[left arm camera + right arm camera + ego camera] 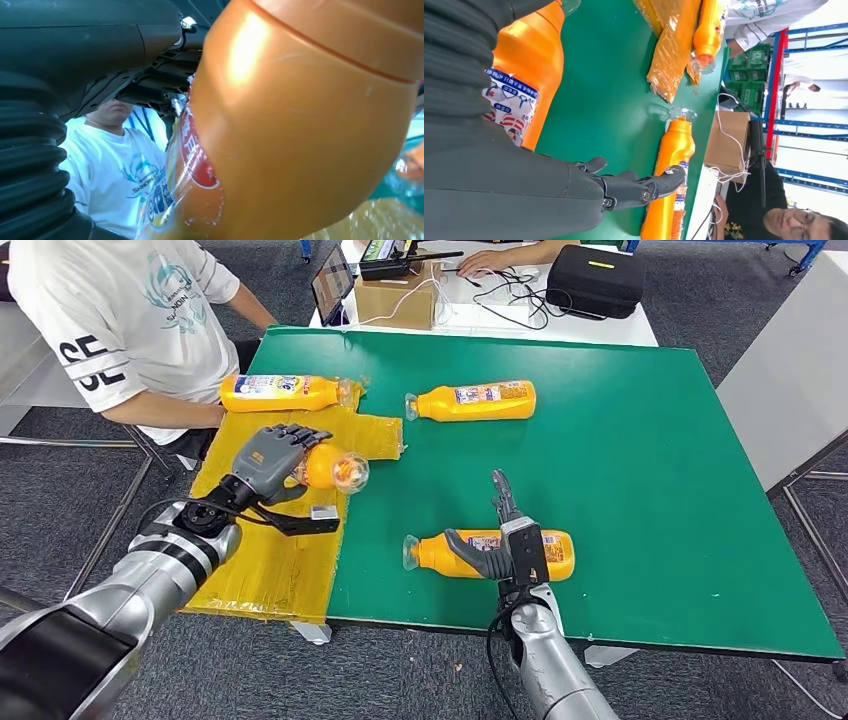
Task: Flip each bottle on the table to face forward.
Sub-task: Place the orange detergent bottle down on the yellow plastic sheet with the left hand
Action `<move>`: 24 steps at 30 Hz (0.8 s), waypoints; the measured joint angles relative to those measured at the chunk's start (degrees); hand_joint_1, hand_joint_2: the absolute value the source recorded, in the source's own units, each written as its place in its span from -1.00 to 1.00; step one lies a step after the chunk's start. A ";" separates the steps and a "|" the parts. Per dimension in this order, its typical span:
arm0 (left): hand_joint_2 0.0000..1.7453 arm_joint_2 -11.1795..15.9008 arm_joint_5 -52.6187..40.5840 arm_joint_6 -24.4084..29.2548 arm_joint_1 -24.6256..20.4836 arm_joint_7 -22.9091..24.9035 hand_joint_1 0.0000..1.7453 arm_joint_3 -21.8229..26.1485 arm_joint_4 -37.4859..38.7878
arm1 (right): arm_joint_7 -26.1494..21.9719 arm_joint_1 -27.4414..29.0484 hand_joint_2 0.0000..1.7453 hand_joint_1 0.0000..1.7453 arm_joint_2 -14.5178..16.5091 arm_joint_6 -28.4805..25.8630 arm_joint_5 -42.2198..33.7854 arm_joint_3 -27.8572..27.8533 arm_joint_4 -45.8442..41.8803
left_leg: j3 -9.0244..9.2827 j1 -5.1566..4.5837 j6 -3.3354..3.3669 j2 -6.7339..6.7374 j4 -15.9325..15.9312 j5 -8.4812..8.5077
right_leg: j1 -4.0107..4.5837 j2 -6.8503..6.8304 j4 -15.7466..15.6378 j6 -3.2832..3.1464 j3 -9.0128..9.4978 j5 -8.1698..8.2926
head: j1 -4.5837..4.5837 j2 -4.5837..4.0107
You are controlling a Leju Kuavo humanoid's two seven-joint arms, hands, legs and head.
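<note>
A bottle [335,468] is grasped in the left hand [268,458] and held off the yellow mat [270,570], at about nine o'clock on the green table [640,470]; its clear cap points toward three o'clock. For the turn to go well, the grip should be kept firm around the body while the wrist is rolled, and the bottle set down only once its printed label is judged to face forward. In the left wrist view the bottle's label [192,157] is partly seen, yet which face it is cannot be told.

The right hand [505,540] is released, its fingers extended over the near bottle [440,552] at six o'clock; contact cannot be made out. A third bottle [478,401] lies at twelve o'clock, and a fourth bottle [280,392] at ten o'clock beside a seated person [130,320]. Much of the held bottle is hidden by the hand.
</note>
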 joint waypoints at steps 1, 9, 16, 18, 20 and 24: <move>1.00 -0.08 -1.31 -0.38 0.06 1.09 1.00 -0.32 0.09 | 0.11 0.13 1.00 -1.00 0.00 0.00 0.13 -0.01 -0.20 | -0.01 0.00 0.00 0.00 0.00 0.00 | 0.00 0.00 0.00 0.00 -0.01 0.00 | -0.01 0.00; 1.00 -0.29 -10.84 -10.88 -0.59 7.69 1.00 -4.21 2.18 | 1.33 1.77 1.00 -1.00 -0.02 0.52 0.72 -0.15 -2.69 | -0.02 0.00 0.00 0.02 0.00 0.00 | 0.01 0.01 0.00 0.00 -0.03 0.00 | -0.01 -0.01; 1.00 -0.32 -12.49 -16.73 -0.88 8.43 1.00 -5.89 4.08 | 1.95 2.10 1.00 -1.00 0.00 0.81 0.78 -0.15 -3.36 | -0.01 0.00 0.00 0.03 0.00 0.00 | 0.01 0.01 0.01 0.00 -0.03 0.00 | -0.01 0.00; 1.00 -0.32 -12.77 -18.96 -1.01 7.75 1.00 -6.35 4.55 | 1.95 2.18 1.00 -1.00 0.00 1.09 0.76 -0.15 -3.46 | -0.01 0.00 0.00 0.03 0.00 0.00 | 0.00 0.01 0.01 0.00 -0.03 0.00 | -0.01 0.00; 1.00 -0.36 -13.04 -20.98 -1.23 7.06 1.00 -6.80 4.90 | 1.95 2.20 1.00 -1.00 0.01 1.42 0.76 -0.15 -3.49 | -0.01 0.00 0.00 0.01 0.00 0.00 | 0.00 0.00 0.01 0.00 -0.02 0.00 | -0.01 0.00; 1.00 -0.44 -13.51 -22.42 -1.77 6.68 1.00 -7.43 5.34 | 1.95 2.20 1.00 -1.00 0.08 1.66 0.76 -0.15 -3.49 | 0.00 0.00 0.00 0.04 0.00 0.00 | 0.00 0.01 0.01 0.00 -0.01 0.00 | -0.01 0.00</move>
